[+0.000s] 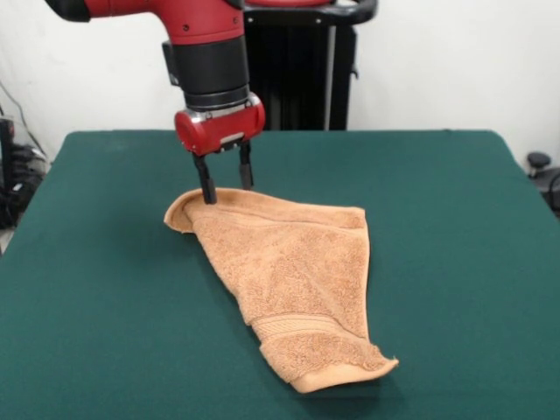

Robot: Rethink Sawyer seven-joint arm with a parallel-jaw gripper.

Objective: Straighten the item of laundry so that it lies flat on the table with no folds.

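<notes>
A dark green table [105, 289] fills the front view. At its middle lies an orange-tan towel [293, 276], roughly triangular, its woven band toward the camera. A red and black arm [206, 52] drops vertically toward the towel's far left corner. Its gripper [226, 184] stands open, both fingers above that curled corner. The arm's upper part is cut off.

Behind the far edge we saw a plain white wall [437, 61]. At the left margin, dark cables [16, 188] hung in a tangle beside a dark box [5, 140]. At the right margin, a small black object [539, 163] sat low.
</notes>
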